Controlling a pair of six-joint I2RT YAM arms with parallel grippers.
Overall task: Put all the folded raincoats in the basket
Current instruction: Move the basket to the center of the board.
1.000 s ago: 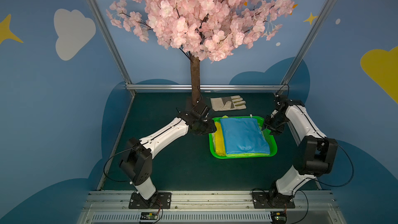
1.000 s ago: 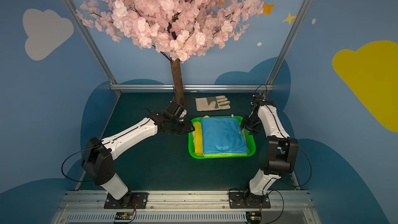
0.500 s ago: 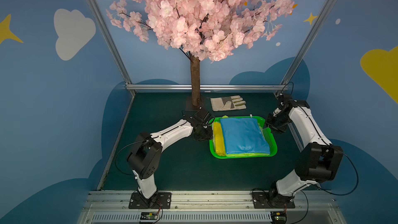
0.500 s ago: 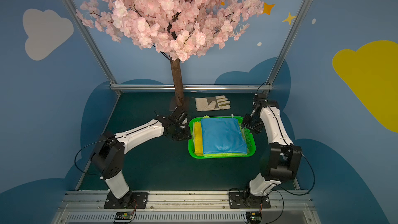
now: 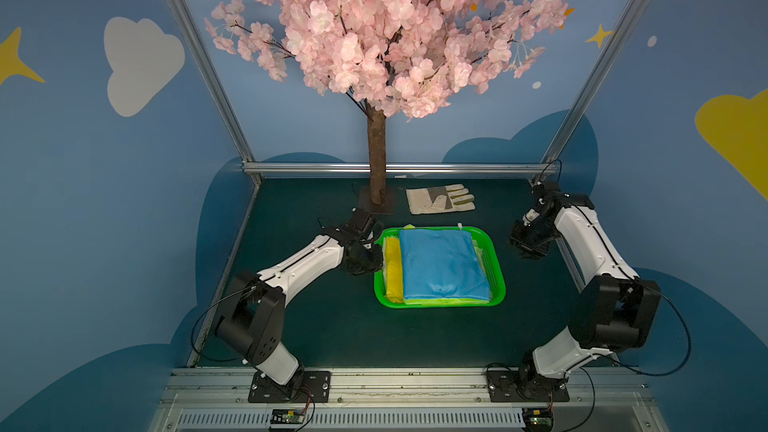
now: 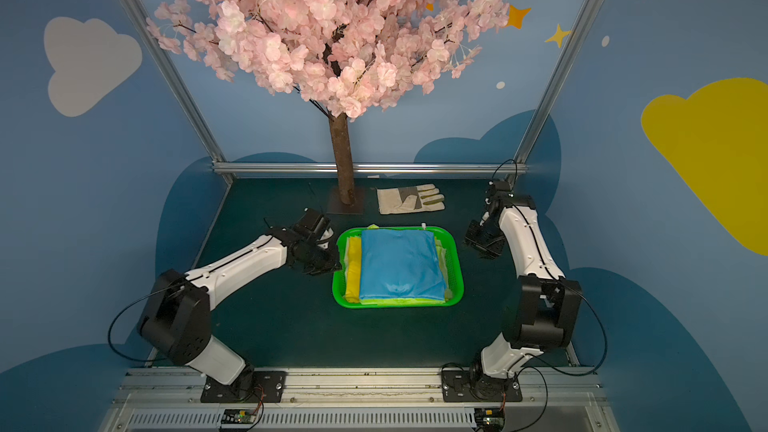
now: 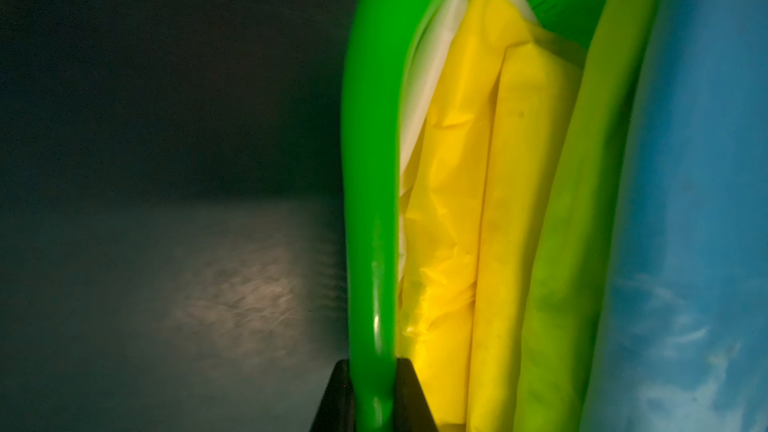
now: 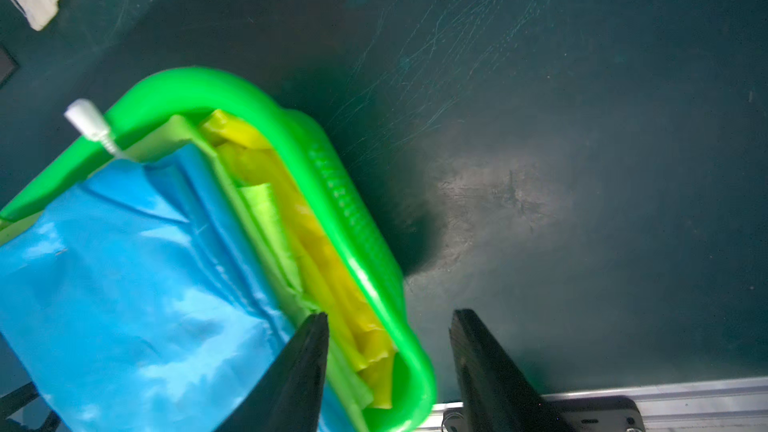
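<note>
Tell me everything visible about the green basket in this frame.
The basket is bright green plastic, shallow, rectangular, with rounded corners and perforated walls. It sits flat on the table, holding folded raincoats, blue raincoat on top. The left gripper has its jaws closed on one rim; the right gripper hangs open near the opposite rim.

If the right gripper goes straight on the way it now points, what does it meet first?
Most likely the rim of the basket, which shows between the open jaws of the right gripper in its wrist view; depth is unclear.
</note>
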